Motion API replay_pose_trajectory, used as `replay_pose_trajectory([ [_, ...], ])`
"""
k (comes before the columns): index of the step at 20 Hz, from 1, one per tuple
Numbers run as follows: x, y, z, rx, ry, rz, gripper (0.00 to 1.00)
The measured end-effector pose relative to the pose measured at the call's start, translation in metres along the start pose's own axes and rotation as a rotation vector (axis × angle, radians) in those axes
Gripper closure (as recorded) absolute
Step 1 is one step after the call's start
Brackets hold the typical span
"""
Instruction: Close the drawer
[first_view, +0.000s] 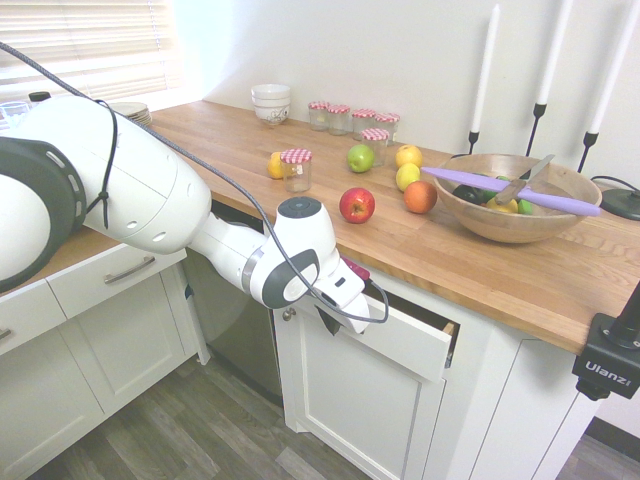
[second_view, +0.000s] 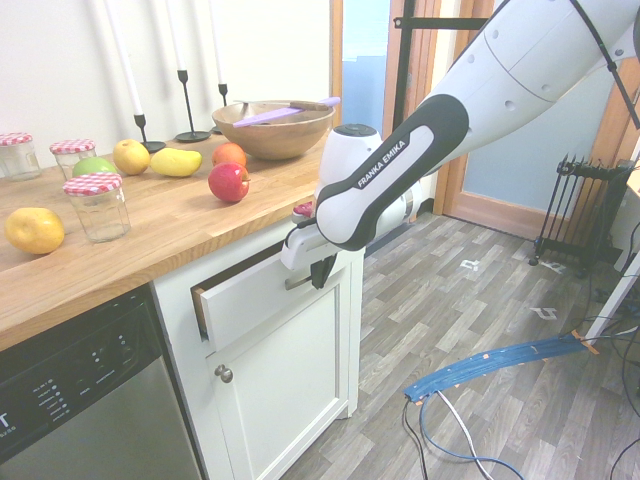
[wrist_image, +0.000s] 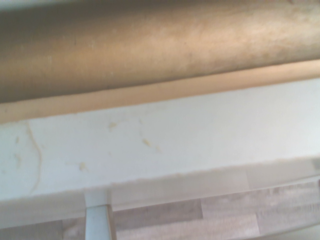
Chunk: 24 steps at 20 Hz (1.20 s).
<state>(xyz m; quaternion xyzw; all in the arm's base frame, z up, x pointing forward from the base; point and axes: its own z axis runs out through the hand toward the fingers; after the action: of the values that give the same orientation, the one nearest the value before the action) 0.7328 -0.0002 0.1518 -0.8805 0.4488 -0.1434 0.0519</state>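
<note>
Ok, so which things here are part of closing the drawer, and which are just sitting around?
For the job:
- Partly open drawer
- Claw, at the drawer's front

Just lying about:
- Wooden bowl
- Red apple
- Green apple
- Jars with checked lids, one nearest the claw's side of the counter left unsorted
- White bowls

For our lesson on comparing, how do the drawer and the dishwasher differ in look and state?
The drawer has a white front, the dishwasher a black and grey one. The drawer stands partly open; the dishwasher is shut. The dishwasher shows a control panel; the drawer has none. Both sit under the wooden counter.
</note>
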Motion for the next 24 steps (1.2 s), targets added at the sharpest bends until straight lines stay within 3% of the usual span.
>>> replay_pose_trajectory([
  [10,0.014,-0.004,-0.003,-0.026,-0.023,0.015,1.00],
  [17,0.038,-0.017,-0.012,0.019,0.014,0.027,1.00],
  [24,0.016,-0.024,-0.025,0.063,0.032,-0.007,1.00],
])
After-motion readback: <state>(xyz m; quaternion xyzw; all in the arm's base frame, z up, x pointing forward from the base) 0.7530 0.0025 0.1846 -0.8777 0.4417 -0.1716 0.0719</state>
